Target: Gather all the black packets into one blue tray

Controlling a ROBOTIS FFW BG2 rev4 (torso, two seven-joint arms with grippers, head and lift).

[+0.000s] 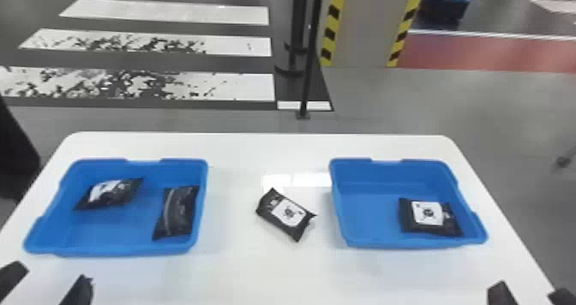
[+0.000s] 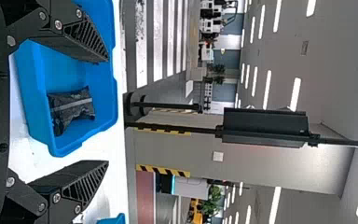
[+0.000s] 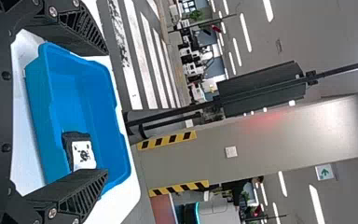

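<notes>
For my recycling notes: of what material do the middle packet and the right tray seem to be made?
The packet looks like faintly glossy film, plastic or perhaps foil: pillow-shaped, with flat ends. The tray is probably rigid plastic with a satin finish: moulded rim, rounded corners.

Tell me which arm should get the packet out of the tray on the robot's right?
Probably the right: the right pincer is open near the right tray, which holds that packet. The left pincer is by the left tray.
</notes>
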